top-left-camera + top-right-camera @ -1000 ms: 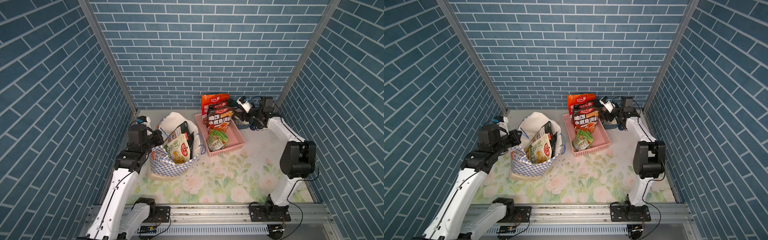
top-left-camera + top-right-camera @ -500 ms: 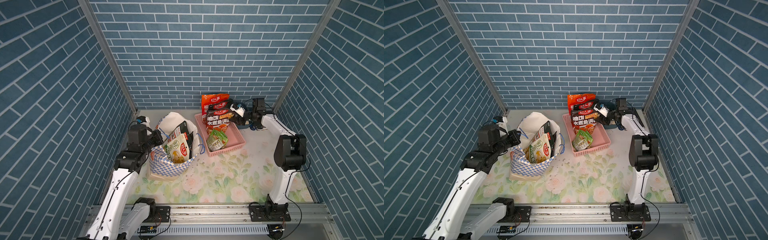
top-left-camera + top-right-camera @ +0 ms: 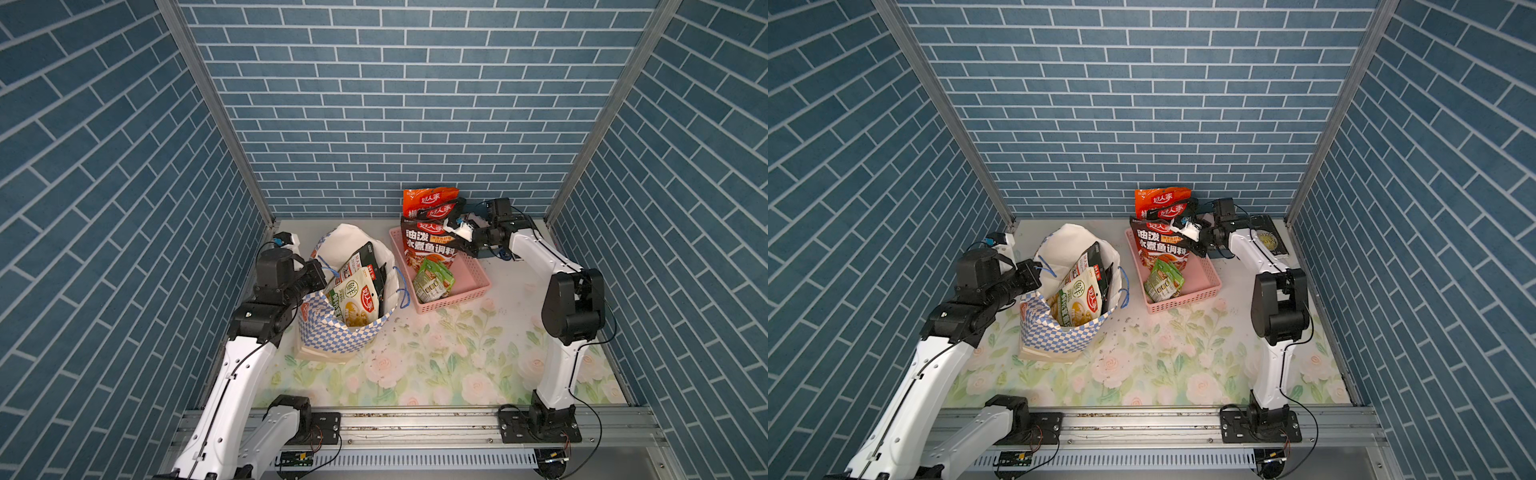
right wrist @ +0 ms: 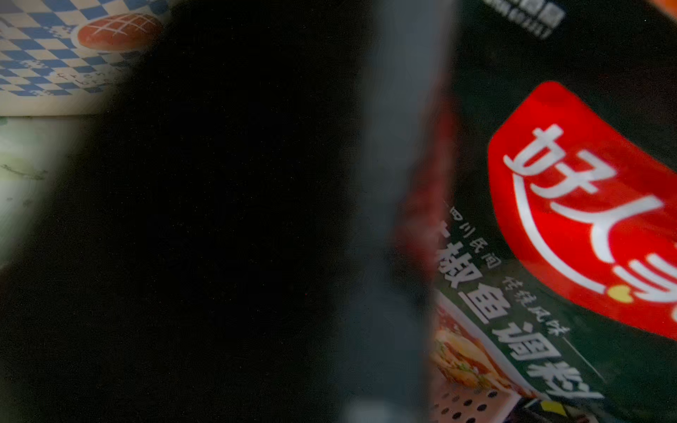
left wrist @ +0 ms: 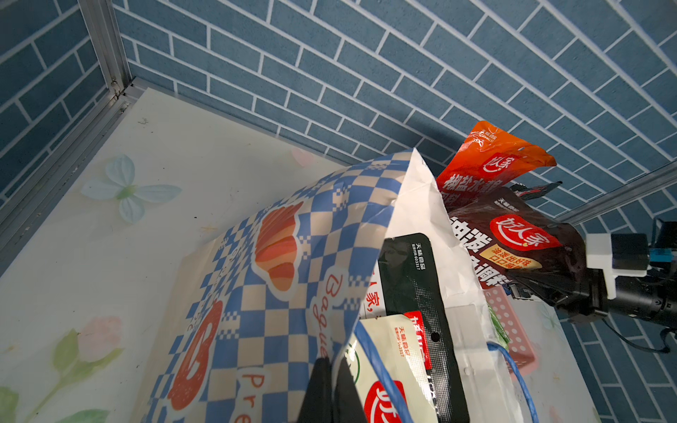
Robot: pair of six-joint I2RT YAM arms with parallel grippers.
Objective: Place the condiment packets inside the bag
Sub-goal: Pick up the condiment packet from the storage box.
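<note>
Condiment packets (image 3: 432, 232) are found in two groups, one by each claw. The bag (image 3: 345, 332), checked blue and white outside and white inside, is stood open on the flowered table (image 3: 436, 361), directly in front of the left claw (image 3: 316, 275). Its rim is pinched by that claw, whose jaws are closed tight on the paper edge beside a blue cord handle (image 5: 381, 366). Two packets are lodged upright in the bag, just past the left claw's tips: a pale green-and-white packet (image 3: 355, 301) and a black-edged packet (image 3: 368, 259) behind it, both poking above the rim.

The pink basket (image 3: 461, 301) is set below and in front of the right claw (image 3: 465, 245), well apart from the left claw. The large black packet (image 3: 430, 249) is stood at the basket's far end and is being clamped at its upper side edge by the right claw, whose jaws are still closing on it. A second black packet (image 3: 440, 211) and an orange-red packet (image 3: 430, 198) are propped just behind the large one. The green packet (image 3: 432, 280) is leaned in the basket below the right claw, just beside the large packet's lower edge. A black book (image 3: 1273, 241) is laid on the outer side of the right claw's arm. In the right wrist view a red oval logo (image 4: 586, 219) on a black packet is seen close up; the rest is dark and blurred.
</note>
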